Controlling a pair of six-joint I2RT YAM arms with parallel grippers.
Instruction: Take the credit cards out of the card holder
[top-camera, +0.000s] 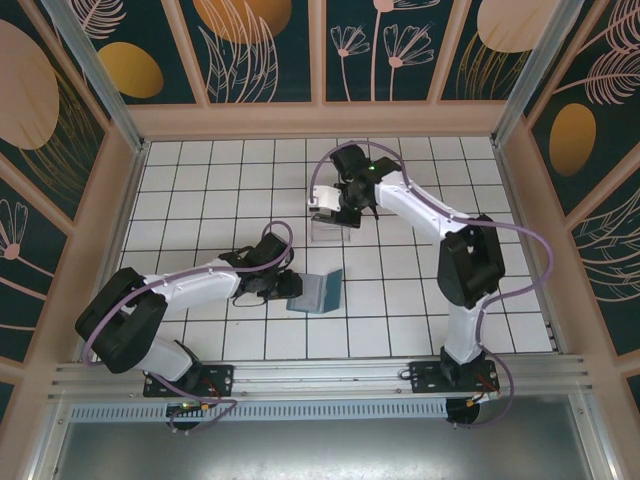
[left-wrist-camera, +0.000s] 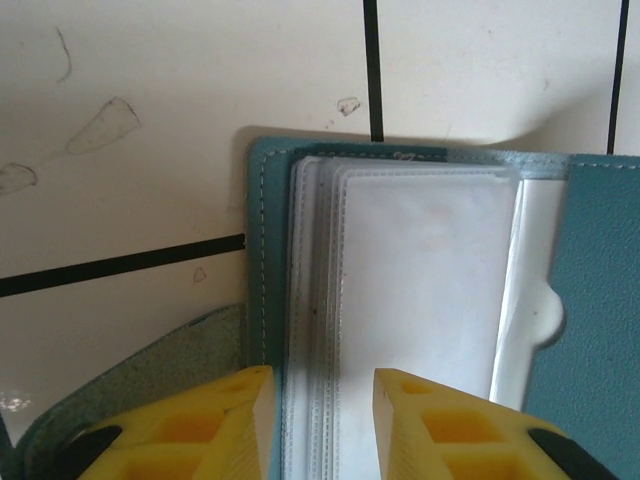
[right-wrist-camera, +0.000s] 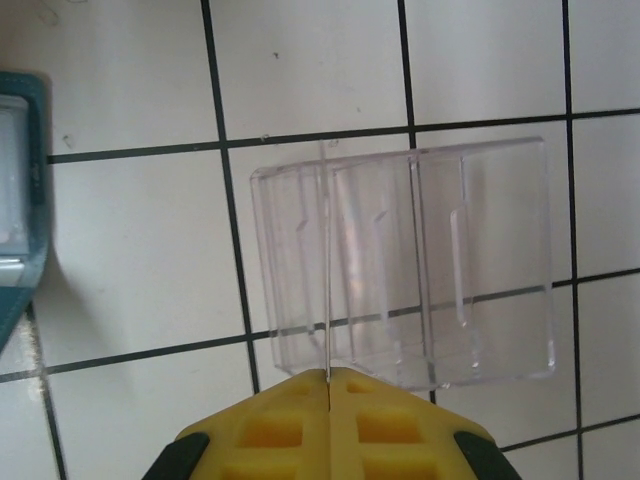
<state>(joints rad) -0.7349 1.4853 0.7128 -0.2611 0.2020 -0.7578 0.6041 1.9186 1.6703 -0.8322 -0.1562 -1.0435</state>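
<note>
Card holder, position: the card holder (top-camera: 318, 292) lies open on the tiled surface (top-camera: 200, 180), inner face up, just ahead of the left arm and near the middle of the surface.
Card holder, axis: the clear sleeves (left-wrist-camera: 420, 270) run lengthwise away from the left pincer, so roughly front to back across the surface. The teal cover's stitched edge runs parallel alongside them.
Left pincer: the left pincer (left-wrist-camera: 322, 385) is released, its jaws parted over the near end of the sleeve stack. It grasps nothing that I can see.
Left pincer, purpose: judged to be lined up along the sleeves, either to steady the holder or to draw a card out endwise.
Credit cards: the top sleeve is cloudy white, and I cannot tell whether credit cards sit inside.
Right pincer: the right pincer (right-wrist-camera: 328, 378) is clenched above the clear box (right-wrist-camera: 400, 260), which stands beyond the holder.
Thin edge: a thin edge (right-wrist-camera: 324, 260) runs from between the pads over the box's slots. It may be a card seen edge-on, but this is not certain.
Box, purpose: its upright dividers suggest a receiving rack for cards.
</note>
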